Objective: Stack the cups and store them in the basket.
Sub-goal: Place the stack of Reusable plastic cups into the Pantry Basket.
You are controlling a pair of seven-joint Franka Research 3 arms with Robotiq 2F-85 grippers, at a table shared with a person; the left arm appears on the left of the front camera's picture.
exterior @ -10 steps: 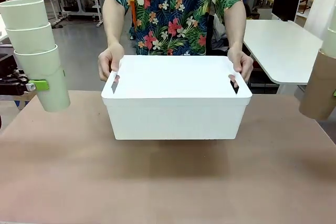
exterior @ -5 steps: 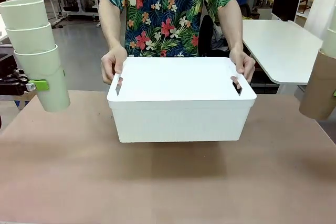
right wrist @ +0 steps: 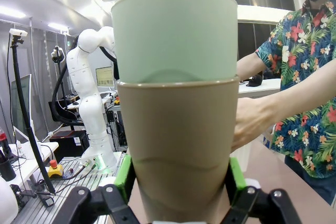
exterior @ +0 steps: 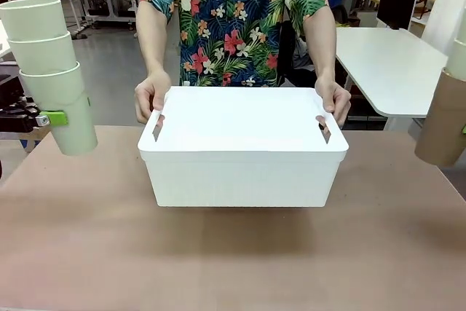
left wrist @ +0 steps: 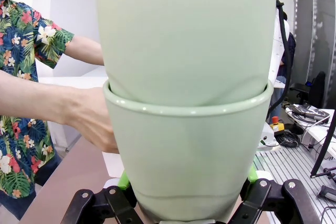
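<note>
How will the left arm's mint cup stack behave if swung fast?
Likely top-heavy: the left gripper clamps just the lowest cup, with the stack leaning above it. Thin plastic, probably light and stiff. With smooth tapered walls, the upper cups might slip loose.

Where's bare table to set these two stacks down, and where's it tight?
Bare: the table strip between basket and near edge, plus patches either side of the basket, below the left stack and right stack. Tight: the basket's ends, where the person's hands grip.

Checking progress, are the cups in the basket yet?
Out: left gripper holds a mint stack, right gripper a taupe-bottomed stack, both clear of the basket.
</note>
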